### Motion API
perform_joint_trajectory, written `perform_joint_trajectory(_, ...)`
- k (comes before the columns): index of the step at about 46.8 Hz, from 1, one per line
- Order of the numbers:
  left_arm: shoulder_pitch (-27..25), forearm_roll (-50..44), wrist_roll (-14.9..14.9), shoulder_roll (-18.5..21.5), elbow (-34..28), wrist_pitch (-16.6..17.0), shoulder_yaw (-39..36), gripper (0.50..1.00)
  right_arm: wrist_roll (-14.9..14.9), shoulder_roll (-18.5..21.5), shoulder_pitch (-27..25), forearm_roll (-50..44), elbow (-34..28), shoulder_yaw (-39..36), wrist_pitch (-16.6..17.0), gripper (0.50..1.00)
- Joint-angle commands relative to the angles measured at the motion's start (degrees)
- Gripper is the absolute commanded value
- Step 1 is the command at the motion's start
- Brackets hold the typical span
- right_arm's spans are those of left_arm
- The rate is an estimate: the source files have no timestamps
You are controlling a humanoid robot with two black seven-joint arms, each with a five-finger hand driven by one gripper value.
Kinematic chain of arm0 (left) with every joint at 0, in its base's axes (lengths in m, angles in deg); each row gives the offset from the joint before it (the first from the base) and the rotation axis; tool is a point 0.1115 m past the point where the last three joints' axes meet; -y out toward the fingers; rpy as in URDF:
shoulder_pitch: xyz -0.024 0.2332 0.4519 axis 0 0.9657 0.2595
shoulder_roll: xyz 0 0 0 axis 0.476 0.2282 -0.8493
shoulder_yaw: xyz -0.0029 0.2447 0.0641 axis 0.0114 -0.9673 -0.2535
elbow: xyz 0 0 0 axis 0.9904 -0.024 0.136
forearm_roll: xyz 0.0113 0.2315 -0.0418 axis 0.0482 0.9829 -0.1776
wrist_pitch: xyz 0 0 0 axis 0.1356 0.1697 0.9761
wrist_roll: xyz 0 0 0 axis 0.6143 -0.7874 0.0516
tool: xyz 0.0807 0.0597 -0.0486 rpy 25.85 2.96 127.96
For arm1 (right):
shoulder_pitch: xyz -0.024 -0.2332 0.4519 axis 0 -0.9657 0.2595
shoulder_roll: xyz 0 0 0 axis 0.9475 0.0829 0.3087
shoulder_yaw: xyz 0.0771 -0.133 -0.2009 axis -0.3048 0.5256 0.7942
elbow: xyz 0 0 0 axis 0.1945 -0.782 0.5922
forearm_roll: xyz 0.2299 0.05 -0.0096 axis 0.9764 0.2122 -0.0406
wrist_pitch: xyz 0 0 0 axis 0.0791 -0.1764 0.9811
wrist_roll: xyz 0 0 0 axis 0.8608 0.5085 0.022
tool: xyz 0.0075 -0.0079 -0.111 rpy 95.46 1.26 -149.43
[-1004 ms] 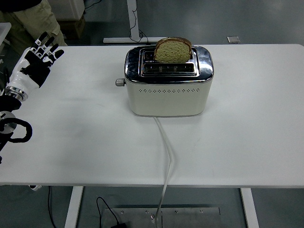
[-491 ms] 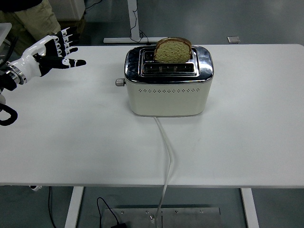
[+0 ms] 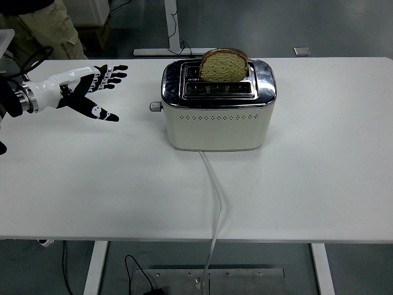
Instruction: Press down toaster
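Observation:
A cream toaster (image 3: 218,120) with a chrome top stands at the middle of the white table (image 3: 319,178). A slice of brown bread (image 3: 223,65) sticks up from its far slot. Its small lever knob (image 3: 155,106) juts from the left end, in its raised position. My left hand (image 3: 92,89) reaches in from the left edge, fingers spread and holding nothing, roughly a hand's width left of the knob. The right arm is out of view.
A white power cord (image 3: 215,196) runs from the toaster's front over the table's near edge to the floor. A person's legs in khaki trousers (image 3: 43,27) stand beyond the table's far left corner.
My left hand has swung from the far left edge toward the toaster, turning from upright to flat with fingers pointing right. Toaster and bread have not moved.

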Motion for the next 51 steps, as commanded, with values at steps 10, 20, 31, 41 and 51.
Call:
perform_joint_trajectory(10,0.09,6.04,0.0,-0.12,0.08,-1.74,0.01,1.0,-0.01,0.0,0.0,0.0,0.0,0.0,-0.03,0.998)
perform_joint_trajectory(20,0.0,10.96,0.0,-1.7,0.08,-1.74,-0.08,1.0,-0.01,0.0,0.0,0.0,0.0,0.0,0.06,0.998)
perform_joint_trajectory(31,-0.26,15.97,0.0,-4.42,0.08,-1.82,-0.25,1.0,-0.01,0.0,0.0,0.0,0.0,0.0,0.06,0.998)
perform_joint_trajectory(41,-1.84,17.21,0.0,-5.48,0.08,-2.53,-0.25,1.0,-0.01,0.0,0.0,0.0,0.0,0.0,-0.03,0.998)
perform_joint_trajectory(51,-1.85,18.61,-0.35,-6.1,0.08,-2.53,-1.22,1.0,-0.01,0.0,0.0,0.0,0.0,0.0,-0.03,0.998)
